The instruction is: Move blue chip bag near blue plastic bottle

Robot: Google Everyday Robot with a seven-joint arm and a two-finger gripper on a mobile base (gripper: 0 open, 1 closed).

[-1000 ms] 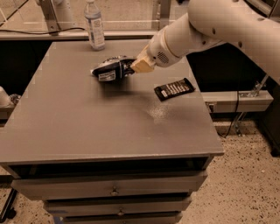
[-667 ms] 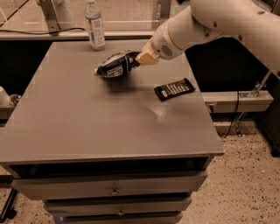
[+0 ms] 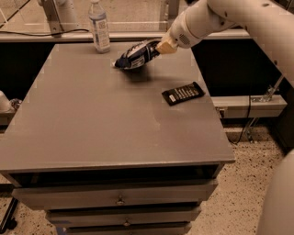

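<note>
Table (image 3: 92, 137): end effector (image 3: 158, 48) with bag (image 3: 133, 56) between bottle (image 3: 99, 28) and packet (image 3: 183, 93)

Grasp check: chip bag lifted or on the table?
Lifted: blue chip bag hangs tilted in the gripper over the table's far side, shadow showing beneath.

The blue chip bag (image 3: 135, 55) is dark blue with white lettering, pinched by the tan-fingered gripper (image 3: 161, 47) above the back of the grey table (image 3: 92, 119). The blue plastic bottle (image 3: 99, 27) is clear with a pale label. The packet (image 3: 183, 93) is black with white marks, the arm (image 3: 239, 13) white, the floor (image 3: 239, 193) speckled
</note>
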